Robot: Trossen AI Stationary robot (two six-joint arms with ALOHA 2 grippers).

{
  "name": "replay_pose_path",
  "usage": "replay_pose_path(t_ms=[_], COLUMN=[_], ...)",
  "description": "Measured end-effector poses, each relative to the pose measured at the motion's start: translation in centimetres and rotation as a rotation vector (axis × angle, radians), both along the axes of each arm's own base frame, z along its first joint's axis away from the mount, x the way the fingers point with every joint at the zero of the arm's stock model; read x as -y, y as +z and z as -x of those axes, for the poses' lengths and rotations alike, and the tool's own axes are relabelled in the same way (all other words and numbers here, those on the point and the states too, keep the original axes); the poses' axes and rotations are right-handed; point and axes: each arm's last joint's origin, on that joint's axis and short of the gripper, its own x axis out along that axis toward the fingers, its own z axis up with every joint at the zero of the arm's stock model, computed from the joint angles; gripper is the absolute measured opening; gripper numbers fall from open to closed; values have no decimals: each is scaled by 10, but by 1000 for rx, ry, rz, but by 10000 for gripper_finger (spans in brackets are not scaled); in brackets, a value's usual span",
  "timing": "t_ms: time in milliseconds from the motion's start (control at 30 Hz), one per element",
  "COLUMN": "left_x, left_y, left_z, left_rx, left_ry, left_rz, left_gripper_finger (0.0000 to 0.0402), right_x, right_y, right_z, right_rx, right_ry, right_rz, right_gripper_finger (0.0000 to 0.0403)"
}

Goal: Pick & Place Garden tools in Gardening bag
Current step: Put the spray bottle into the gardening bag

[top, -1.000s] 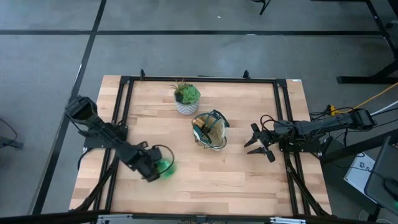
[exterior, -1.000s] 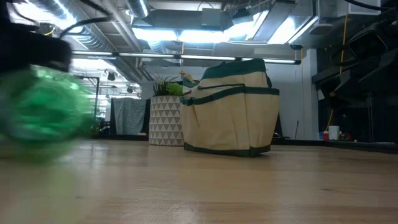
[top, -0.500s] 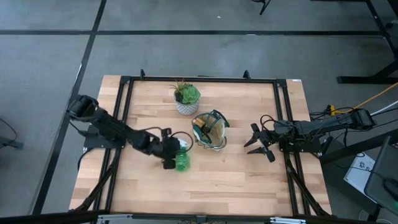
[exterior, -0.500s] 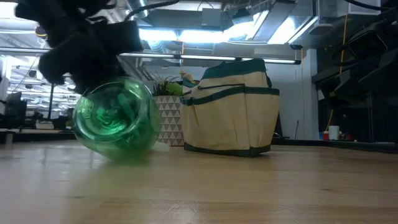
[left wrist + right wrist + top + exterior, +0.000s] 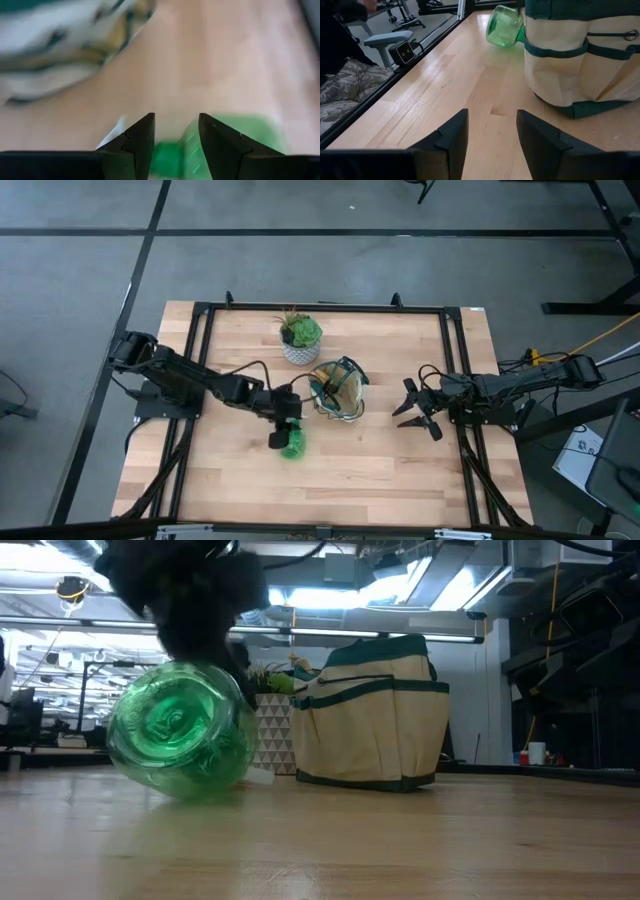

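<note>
Peeking beside gardening bag (image 5: 580, 55): green spray bottle (image 5: 505, 26), tilted, at the low view's left.

One green spray bottle (image 5: 293, 445). One gardening bag (image 5: 337, 389) with dark green trim. One potted plant (image 5: 299, 338) in a patterned white pot. Two robot arms, one tool each: left tool (image 5: 285, 423), right tool (image 5: 412, 410). One wooden desk (image 5: 400, 470).

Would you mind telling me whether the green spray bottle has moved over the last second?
Yes. Held in the left gripper, the spray bottle has travelled across the table from its left half toward the gardening bag, stopping just left of it.
</note>
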Motion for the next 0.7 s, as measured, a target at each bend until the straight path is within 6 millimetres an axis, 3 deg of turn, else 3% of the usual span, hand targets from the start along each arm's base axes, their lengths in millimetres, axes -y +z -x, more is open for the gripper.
replay_pose_path(t_ms=[267,500,700], left_x=[13,42,63], left_y=[21,15,-3], left_z=[-14,-6,9], left_rx=[246,192,0], left_ry=[-117,-199,-198], left_rz=[138,179,213], left_gripper_finger=[148,148,148], right_x=[0,0,0], right_y=[0,0,0], right_z=[0,0,0], right_rx=[0,0,-1], right_ry=[0,0,0], right_rz=[0,0,0], right_gripper_finger=[169,169,169])
